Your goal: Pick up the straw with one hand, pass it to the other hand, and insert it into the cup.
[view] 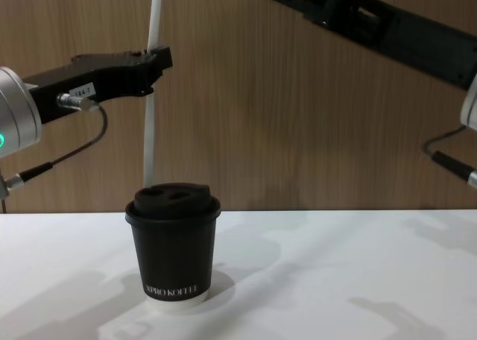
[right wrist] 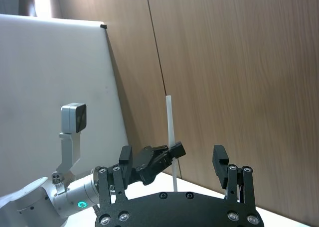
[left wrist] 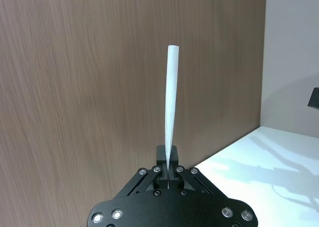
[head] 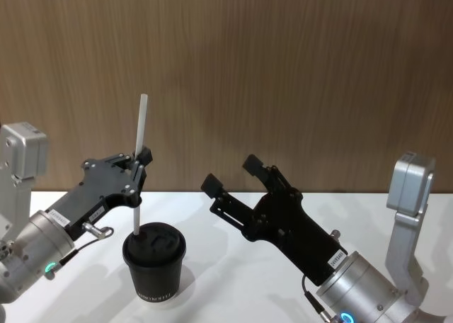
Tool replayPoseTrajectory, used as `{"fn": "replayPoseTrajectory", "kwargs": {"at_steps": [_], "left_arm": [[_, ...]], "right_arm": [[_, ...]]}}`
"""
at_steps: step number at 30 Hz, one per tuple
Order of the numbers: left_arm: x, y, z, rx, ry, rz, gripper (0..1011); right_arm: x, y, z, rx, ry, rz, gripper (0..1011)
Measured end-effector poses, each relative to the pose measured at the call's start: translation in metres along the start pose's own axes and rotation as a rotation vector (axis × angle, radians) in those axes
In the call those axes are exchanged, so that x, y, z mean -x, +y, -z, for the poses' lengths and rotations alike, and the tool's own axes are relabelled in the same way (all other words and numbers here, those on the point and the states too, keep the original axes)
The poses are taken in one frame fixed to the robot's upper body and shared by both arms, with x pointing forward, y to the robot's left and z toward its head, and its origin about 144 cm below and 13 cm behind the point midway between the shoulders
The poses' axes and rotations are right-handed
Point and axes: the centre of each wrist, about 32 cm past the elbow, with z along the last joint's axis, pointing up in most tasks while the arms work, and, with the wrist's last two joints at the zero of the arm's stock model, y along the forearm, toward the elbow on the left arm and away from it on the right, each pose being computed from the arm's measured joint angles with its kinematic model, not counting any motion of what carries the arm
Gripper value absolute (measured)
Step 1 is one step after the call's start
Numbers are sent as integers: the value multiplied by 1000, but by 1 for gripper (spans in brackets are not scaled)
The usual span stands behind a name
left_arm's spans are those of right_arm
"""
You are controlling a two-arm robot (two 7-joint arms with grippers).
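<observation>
The white straw [head: 141, 125] stands upright, pinched near its middle by my left gripper [head: 139, 160], which is shut on it. Its lower end meets the domed lid of the black cup [head: 154, 266]; whether the tip has entered the lid's hole cannot be told. In the chest view the straw [view: 149, 146] drops behind the top of the cup [view: 175, 250] from the left gripper [view: 158, 60]. In the left wrist view the straw [left wrist: 172, 102] rises from between the shut fingers [left wrist: 162, 162]. My right gripper [head: 233, 174] is open and empty, raised to the right of the cup.
The cup stands on a white table [head: 233, 280] against a brown wood-panel wall [head: 297, 68]. The right forearm [view: 387, 30] crosses high above the table in the chest view. Bare tabletop lies to the right of the cup.
</observation>
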Motion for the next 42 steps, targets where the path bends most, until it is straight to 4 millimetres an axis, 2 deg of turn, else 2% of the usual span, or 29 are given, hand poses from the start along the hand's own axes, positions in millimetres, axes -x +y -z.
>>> {"fn": "replayPoseTrajectory", "kwargs": {"at_steps": [23,42], "left_arm": [[-1,-5,9,-27,30,17,5],[0,6,16,-59,47,10,5]], "right_arm": [[0,0,0,0,0,0,1001],[0,0,0,0,0,0,1001]]}}
